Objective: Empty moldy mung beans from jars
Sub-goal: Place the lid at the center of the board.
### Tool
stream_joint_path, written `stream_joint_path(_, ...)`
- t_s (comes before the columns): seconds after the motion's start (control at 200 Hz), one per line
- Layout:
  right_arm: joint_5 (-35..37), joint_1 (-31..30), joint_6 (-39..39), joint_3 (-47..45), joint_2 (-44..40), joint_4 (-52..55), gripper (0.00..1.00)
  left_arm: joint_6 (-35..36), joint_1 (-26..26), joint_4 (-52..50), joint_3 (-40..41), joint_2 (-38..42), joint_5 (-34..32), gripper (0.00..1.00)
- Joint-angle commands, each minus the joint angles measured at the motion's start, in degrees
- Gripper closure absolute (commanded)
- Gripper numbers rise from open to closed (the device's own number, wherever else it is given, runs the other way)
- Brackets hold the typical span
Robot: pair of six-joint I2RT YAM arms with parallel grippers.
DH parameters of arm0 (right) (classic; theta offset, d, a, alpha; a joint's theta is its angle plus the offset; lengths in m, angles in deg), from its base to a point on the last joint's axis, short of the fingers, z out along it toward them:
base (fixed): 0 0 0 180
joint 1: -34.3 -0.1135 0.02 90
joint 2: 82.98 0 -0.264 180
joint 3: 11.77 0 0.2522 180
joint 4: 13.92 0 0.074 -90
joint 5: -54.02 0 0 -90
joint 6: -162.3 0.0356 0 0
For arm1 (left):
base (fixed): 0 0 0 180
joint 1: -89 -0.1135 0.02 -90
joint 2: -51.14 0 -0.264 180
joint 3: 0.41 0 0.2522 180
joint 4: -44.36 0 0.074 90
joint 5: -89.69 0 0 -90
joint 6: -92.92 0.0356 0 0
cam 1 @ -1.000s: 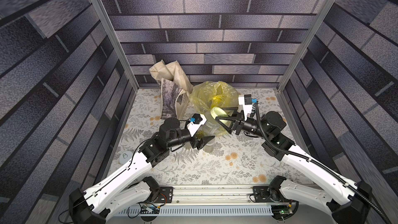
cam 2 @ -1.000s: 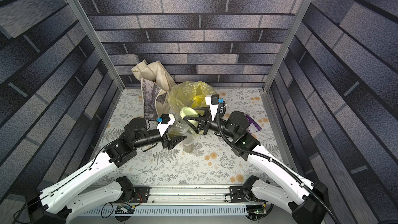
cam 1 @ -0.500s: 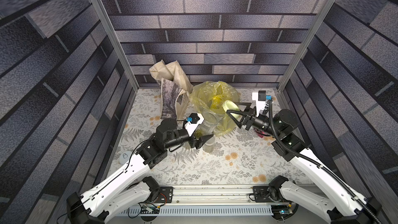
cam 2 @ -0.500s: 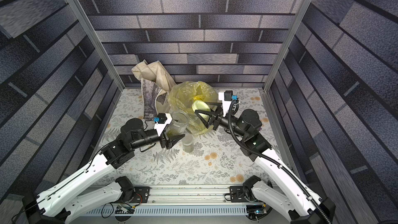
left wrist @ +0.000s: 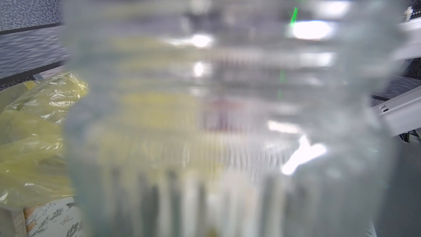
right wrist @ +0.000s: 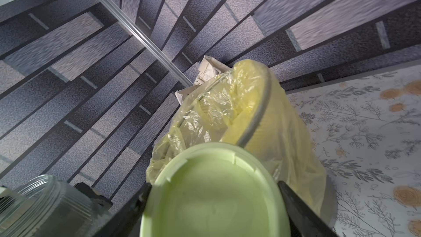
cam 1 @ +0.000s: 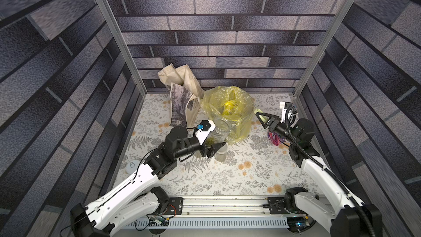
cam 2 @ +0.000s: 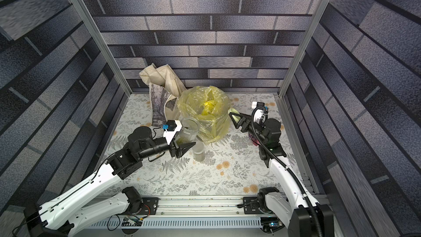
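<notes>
Holding the wide ribbed clear jar (cam 1: pixel 220 126) upright beside the yellow-bagged grey bucket (cam 1: pixel 242 123), my left gripper (cam 1: pixel 213 146) clamps wide around its body so the olive-green mung beans (cam 1: pixel 211 141) sit at its bottom. My right gripper (cam 1: pixel 264 119) pinches the pale green round lid (right wrist: pixel 214 199) aside, clearing the mouth for pouring.

Jars, I count three in view: one ribbed jar (cam 1: pixel 220 126), one slim jar (cam 1: pixel 221 155) and one partly hidden under my left gripper. Lids, two: one pale green lid (right wrist: pixel 214 197), one whitish lid (cam 1: pixel 132 164). One bucket (right wrist: pixel 262 112), one yellow bag (cam 1: pixel 214 101), one cloth tote (cam 1: pixel 182 103), one small pink-and-purple object (cam 1: pixel 274 138).
</notes>
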Motion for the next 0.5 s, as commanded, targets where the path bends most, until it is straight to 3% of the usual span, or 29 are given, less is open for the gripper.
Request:
stream_joint_path(0.0,-1.7,2.7,4.0,-2.8,2.4,-9.8,0.41,-1.2,0.5,4.4,-0.4,1.7,-0.3,0.33)
stream_joint_path(0.296,1.8,3.3,-5.8,-2.1,14.3,-8.3,0.41,-1.3,0.6,6.3,-0.4,-1.1,-1.3,0.32)
stream_joint_path(0.496,3.8,4.2,-4.6,0.2,28.9,-14.8,0.42,-1.4,0.8,6.8,-0.8,-1.3,-1.6,0.32)
